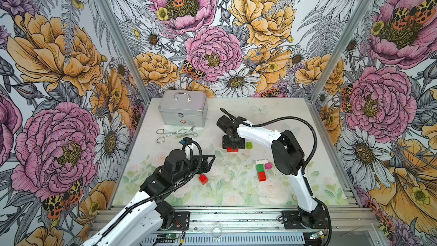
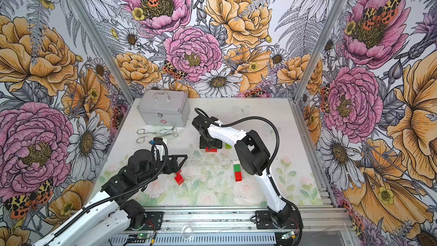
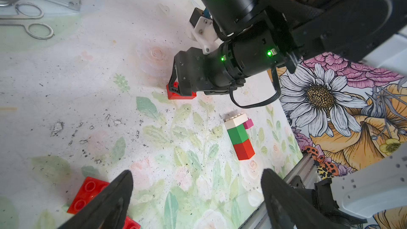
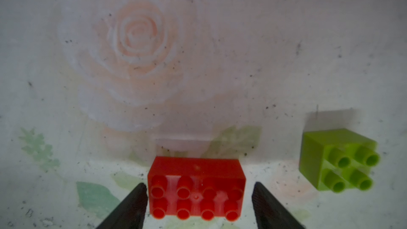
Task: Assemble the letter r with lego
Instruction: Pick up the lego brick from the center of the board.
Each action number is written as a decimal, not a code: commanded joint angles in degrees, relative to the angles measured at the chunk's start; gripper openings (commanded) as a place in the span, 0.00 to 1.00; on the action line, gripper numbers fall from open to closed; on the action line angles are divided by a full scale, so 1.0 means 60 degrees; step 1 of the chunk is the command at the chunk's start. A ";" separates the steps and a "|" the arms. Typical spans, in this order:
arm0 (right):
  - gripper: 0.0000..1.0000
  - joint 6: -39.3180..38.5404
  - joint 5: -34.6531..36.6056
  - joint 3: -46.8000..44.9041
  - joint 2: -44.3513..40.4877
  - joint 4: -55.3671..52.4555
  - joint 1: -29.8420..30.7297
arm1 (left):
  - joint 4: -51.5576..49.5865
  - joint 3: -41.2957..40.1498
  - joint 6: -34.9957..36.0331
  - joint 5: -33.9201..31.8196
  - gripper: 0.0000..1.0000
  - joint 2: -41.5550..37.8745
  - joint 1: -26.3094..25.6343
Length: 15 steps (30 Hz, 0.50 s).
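Observation:
A red eight-stud lego brick [image 4: 196, 186] lies flat on the table between the fingers of my right gripper [image 4: 199, 194]. The gripper is open; one finger almost touches the brick's end and a gap shows at the other. In a top view that gripper [image 1: 233, 147] points straight down over the brick [image 1: 233, 149]. A lime brick [image 1: 249, 145] sits just beside it. A lying stack of white [image 1: 261, 162], dark green [image 1: 260, 168] and red [image 1: 262, 176] bricks, with a pink one [image 1: 268, 165] at its side, rests nearer the front. My left gripper [image 3: 198, 194] is open and empty, beside two red bricks [image 1: 203, 179].
A silver metal case [image 1: 183, 111] stands at the back left, with scissors and forceps [image 1: 176, 133] lying in front of it. Aluminium rails [image 1: 236, 211] run along the table's front edge, and floral walls close in the other three sides.

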 commanded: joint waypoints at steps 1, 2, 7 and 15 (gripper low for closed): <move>0.75 -0.0014 -0.0039 -0.0091 0.0130 0.0042 -0.0048 | 0.0236 0.0020 -0.0032 0.0177 0.92 -0.0056 0.0083; 0.74 -0.0017 -0.0042 -0.0106 0.0130 0.0048 -0.0048 | 0.0235 0.0023 -0.0025 0.0184 0.93 -0.0055 0.0085; 0.72 -0.0054 -0.0087 -0.0151 0.0152 0.0108 -0.0063 | 0.0221 0.0023 -0.0021 0.0184 0.93 -0.0032 0.0085; 0.70 -0.0081 -0.0143 -0.0235 0.0159 0.0193 -0.0092 | 0.0151 0.0063 -0.0017 0.0190 0.93 -0.0113 0.0083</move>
